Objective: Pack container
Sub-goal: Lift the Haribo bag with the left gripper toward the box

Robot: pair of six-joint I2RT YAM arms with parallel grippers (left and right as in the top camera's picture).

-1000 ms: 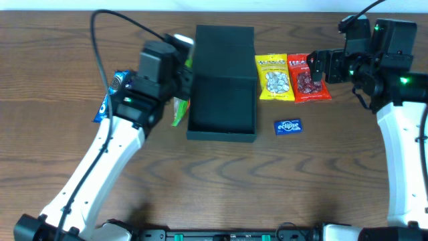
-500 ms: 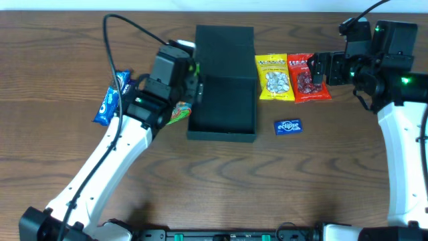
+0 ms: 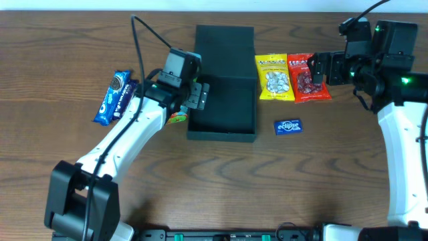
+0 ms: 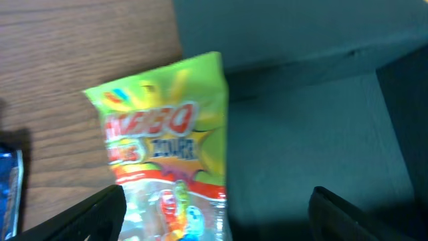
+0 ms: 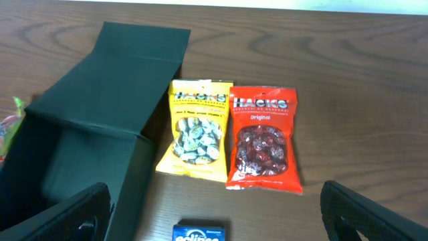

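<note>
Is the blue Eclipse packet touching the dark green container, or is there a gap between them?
Apart. The overhead view shows a strip of bare table between the Eclipse packet and the container, at its right wall.

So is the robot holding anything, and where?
Nothing. The green packet sits loose between the left gripper's open jaws; the right gripper is open too.
</note>
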